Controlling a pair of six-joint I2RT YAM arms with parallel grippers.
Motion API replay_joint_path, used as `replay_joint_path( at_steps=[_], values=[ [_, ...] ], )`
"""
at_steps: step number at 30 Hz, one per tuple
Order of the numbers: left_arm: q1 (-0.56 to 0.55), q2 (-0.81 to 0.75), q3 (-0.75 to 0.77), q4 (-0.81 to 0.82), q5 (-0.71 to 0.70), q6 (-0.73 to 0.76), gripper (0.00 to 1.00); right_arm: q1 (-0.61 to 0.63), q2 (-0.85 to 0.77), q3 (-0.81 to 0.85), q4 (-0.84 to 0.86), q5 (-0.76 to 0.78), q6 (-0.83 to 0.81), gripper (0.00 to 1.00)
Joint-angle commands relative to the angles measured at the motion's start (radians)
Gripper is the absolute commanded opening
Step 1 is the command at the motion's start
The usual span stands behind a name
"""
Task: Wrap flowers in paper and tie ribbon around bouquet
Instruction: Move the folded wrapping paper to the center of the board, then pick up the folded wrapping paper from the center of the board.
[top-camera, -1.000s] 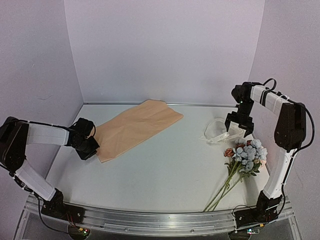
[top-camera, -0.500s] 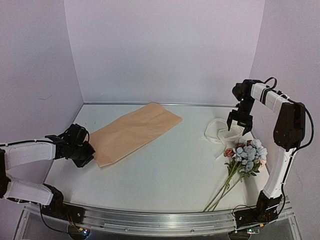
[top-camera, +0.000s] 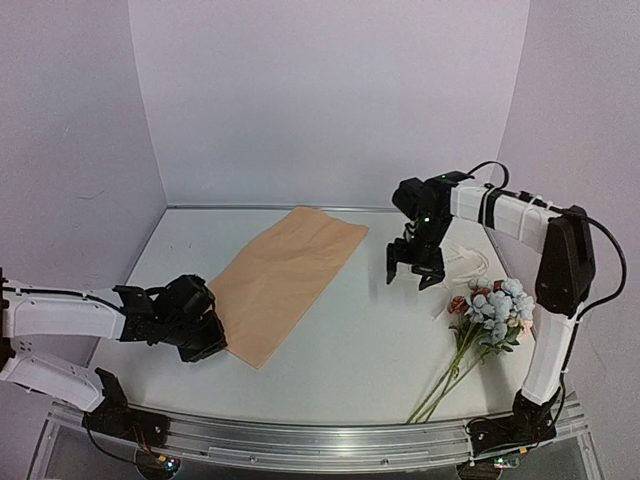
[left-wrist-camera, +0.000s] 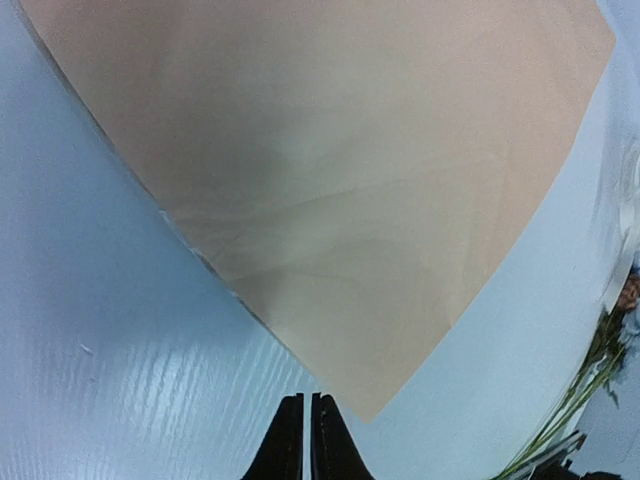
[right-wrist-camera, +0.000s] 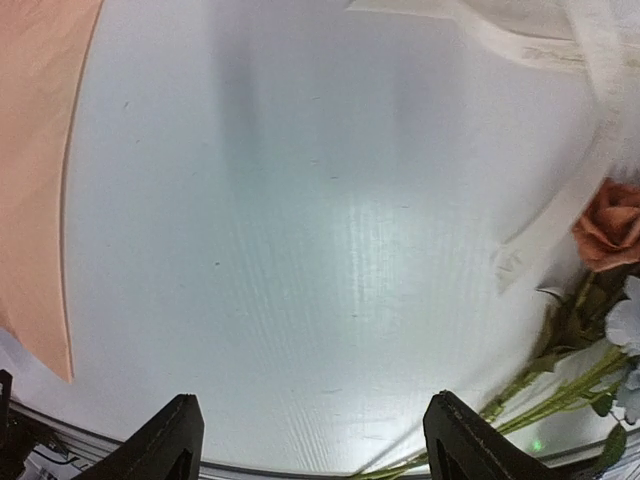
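The tan paper (top-camera: 285, 275) lies flat and slantwise on the left half of the white table, and it fills the upper part of the left wrist view (left-wrist-camera: 330, 170). My left gripper (top-camera: 215, 343) (left-wrist-camera: 305, 420) sits low at the sheet's near left edge. Its jaws are almost together, with nothing between them, just short of the paper's near corner. My right gripper (top-camera: 413, 272) (right-wrist-camera: 320, 440) hovers open over bare table, left of the cream ribbon (top-camera: 465, 260) (right-wrist-camera: 590, 110). The flowers (top-camera: 492, 305) (right-wrist-camera: 605, 225) lie at the right, stems pointing toward the front.
A metal rail (top-camera: 300, 435) runs along the table's near edge, with both arm bases on it. Lilac walls close off the back and both sides. The right arm's links reach over the flowers and the ribbon.
The left arm swung toward the front centre and the paper's near end came round with it. The right gripper left the ribbon and moved left over the table's middle.
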Motion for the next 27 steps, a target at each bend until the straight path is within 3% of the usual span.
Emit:
replay_joint_path(
  at_steps=[1, 4, 6, 12, 16, 27],
  values=[
    [-0.054, 0.012, 0.038, -0.054, 0.008, 0.014, 0.39, 0.097, 0.125, 0.100, 0.084, -0.013, 0.084, 0.78],
    [-0.037, -0.065, 0.095, -0.184, -0.103, 0.034, 0.59, 0.127, 0.193, 0.146, 0.111, -0.024, 0.125, 0.78],
    [0.059, -0.093, 0.120, -0.216, -0.122, 0.107, 0.64, 0.138, 0.224, 0.167, 0.142, -0.037, 0.159, 0.78],
    [0.398, -0.048, 0.191, -0.150, -0.051, 0.414, 0.79, 0.153, 0.277, 0.154, 0.268, -0.083, 0.279, 0.78],
    [0.561, 0.094, 0.233, -0.034, 0.113, 0.571, 0.85, 0.168, 0.301, 0.128, 0.373, -0.113, 0.337, 0.79],
    [0.654, 0.529, 0.539, 0.139, 0.332, 0.833, 0.94, 0.170, 0.390, 0.172, 0.466, -0.130, 0.396, 0.82]
  ],
)
